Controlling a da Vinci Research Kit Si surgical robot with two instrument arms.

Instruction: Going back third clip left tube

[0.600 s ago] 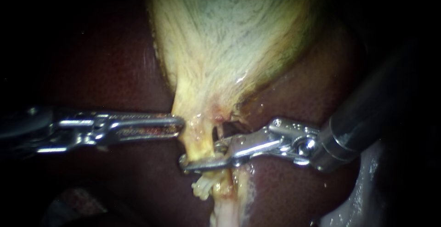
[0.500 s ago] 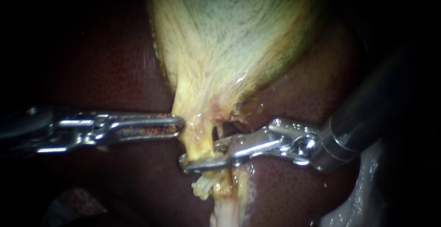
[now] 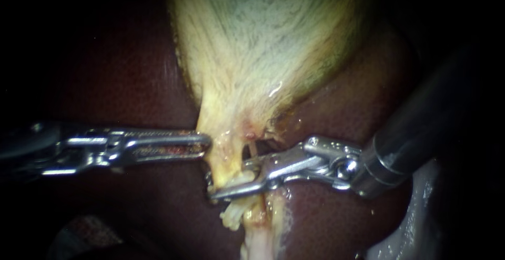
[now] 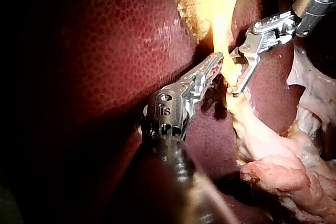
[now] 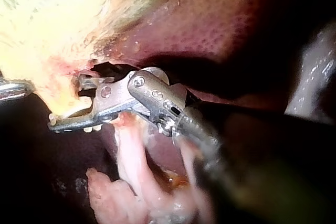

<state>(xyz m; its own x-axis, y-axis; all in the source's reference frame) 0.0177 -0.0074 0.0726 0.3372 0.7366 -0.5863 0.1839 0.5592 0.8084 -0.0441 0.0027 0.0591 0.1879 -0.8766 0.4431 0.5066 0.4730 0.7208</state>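
Right now my left instrument comes in level, jaws pressed together on the edge of the gallbladder neck, pinching that yellow tissue. My right instrument has its jaws spread, straddling the left tube just below the neck, the tube lying between them. Dark liver lies on both sides, and a pale ribbed lump pokes out under the lower jaw

Glossy liver, fibrous gallbladder, metal left instrument
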